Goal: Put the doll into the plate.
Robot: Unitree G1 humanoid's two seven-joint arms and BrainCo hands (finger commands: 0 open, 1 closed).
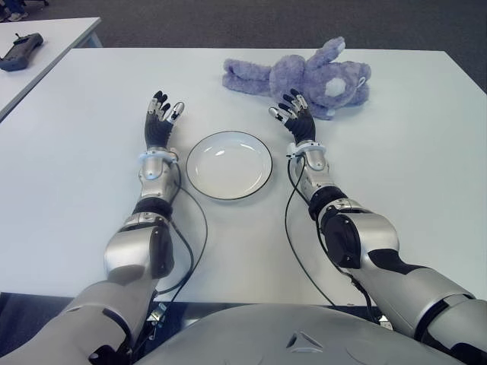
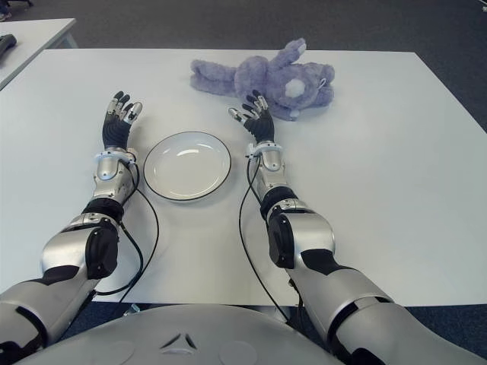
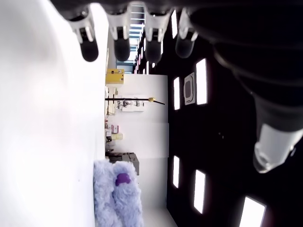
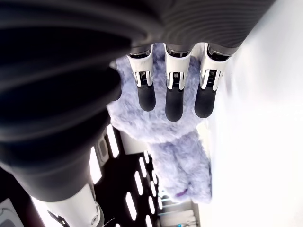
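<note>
- The doll (image 1: 300,77) is laid on the table (image 1: 411,152), beyond the plate (image 1: 229,165).
- The right hand (image 1: 293,114) is seen just before the doll, fingers spread, nothing held.
- The left hand (image 1: 160,118) is seen left of the plate, fingers spread, empty.

Lab or office: white tables (image 1: 91,190), grey carpet (image 1: 228,23).

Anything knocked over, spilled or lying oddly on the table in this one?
Nothing stands out. The doll lies flat on the white table beyond the empty plate. The right hand is open just short of the doll; the left hand is open left of the plate.
</note>
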